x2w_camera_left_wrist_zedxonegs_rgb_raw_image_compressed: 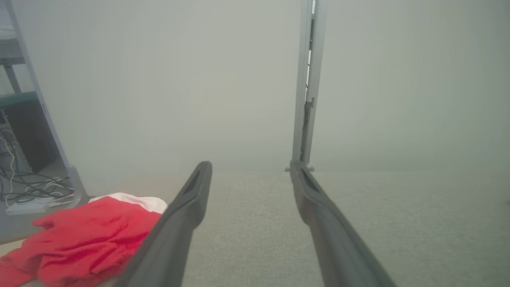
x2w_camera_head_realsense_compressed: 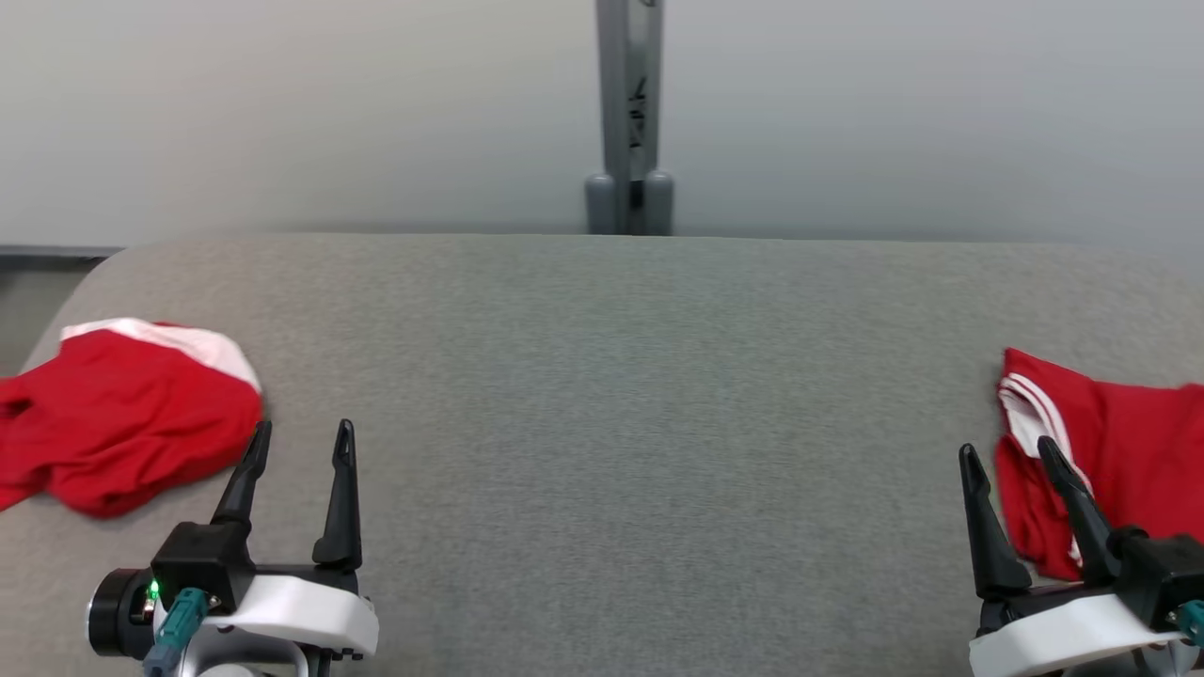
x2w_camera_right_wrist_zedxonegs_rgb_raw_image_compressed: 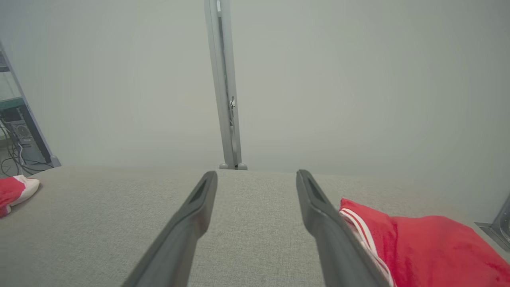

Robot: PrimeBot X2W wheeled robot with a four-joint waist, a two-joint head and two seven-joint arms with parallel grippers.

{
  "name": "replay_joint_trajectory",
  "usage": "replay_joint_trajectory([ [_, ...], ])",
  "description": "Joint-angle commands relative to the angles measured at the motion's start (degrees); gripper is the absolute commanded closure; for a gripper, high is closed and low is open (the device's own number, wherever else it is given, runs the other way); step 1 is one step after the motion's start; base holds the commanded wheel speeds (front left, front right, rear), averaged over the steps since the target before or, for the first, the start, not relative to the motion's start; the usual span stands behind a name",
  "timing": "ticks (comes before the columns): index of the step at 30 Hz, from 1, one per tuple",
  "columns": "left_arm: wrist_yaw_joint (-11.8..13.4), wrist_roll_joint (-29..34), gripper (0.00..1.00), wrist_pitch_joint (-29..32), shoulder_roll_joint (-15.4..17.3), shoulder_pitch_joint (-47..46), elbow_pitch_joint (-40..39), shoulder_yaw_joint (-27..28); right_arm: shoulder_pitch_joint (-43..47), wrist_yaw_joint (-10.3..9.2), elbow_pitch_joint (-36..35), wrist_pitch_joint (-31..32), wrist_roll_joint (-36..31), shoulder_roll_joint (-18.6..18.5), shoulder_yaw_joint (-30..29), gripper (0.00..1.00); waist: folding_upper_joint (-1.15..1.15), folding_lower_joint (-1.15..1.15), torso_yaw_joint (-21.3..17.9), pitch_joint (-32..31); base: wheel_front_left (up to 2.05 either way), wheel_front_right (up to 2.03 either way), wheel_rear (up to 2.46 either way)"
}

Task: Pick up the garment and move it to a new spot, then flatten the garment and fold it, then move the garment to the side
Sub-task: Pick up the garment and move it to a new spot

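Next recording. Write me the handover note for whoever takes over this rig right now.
Left gripper: open, empty.
Right gripper: open, empty.
Rumpled red garment lies at the grey table's left edge; striped red garment lies folded at its right edge, by the right gripper.
Done: nothing evident on the rumpled one, it doesn't look flat or folded.
Left: pick up, move, flatten, fold, set aside.

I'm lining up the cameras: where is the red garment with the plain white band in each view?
Head view: the red garment, left edge, on the table.
Left wrist view: garment, lower left corner.
Right wrist view: garment, far left edge, below middle.
Shared landmark: the grey post at the table's far edge.
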Motion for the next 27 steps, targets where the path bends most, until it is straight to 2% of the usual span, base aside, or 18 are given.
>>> replay_joint_trajectory([
  [1,0.0,-0.1,0.0,-0.4,0.6,-0.6,0.1,0.3,0.8,-0.01,-0.5,0.3,0.3,-0.2,0.0,0.0,0.0,0.0,3.2,-0.3,0.0,0.0,0.0],
  [10,0.7,-1.3,0.0,-0.6,1.4,0.1,-0.5,1.8,0.6,-0.01,-0.2,0.1,1.2,-0.1,1.1,0.0,0.0,0.0,15.6,-1.4,0.0,0.0,0.0],
  [15,1.6,-1.6,0.0,-0.5,1.9,1.4,-1.4,2.6,0.2,-0.01,0.5,-0.2,1.9,-0.2,2.6,0.0,0.0,0.0,20.8,-1.7,0.0,0.0,0.0],
  [20,2.1,-2.1,0.0,-0.5,2.1,2.3,-2.3,3.1,-0.4,-0.01,1.2,-0.6,2.2,-0.2,3.3,0.0,0.0,0.0,23.3,-1.8,0.0,0.0,0.0],
  [27,2.3,-2.5,0.0,-0.6,2.4,2.6,-2.6,3.5,-0.6,-0.01,1.7,-0.6,2.5,-0.2,3.9,0.0,0.0,0.0,23.5,-1.5,0.0,0.0,0.0],
])
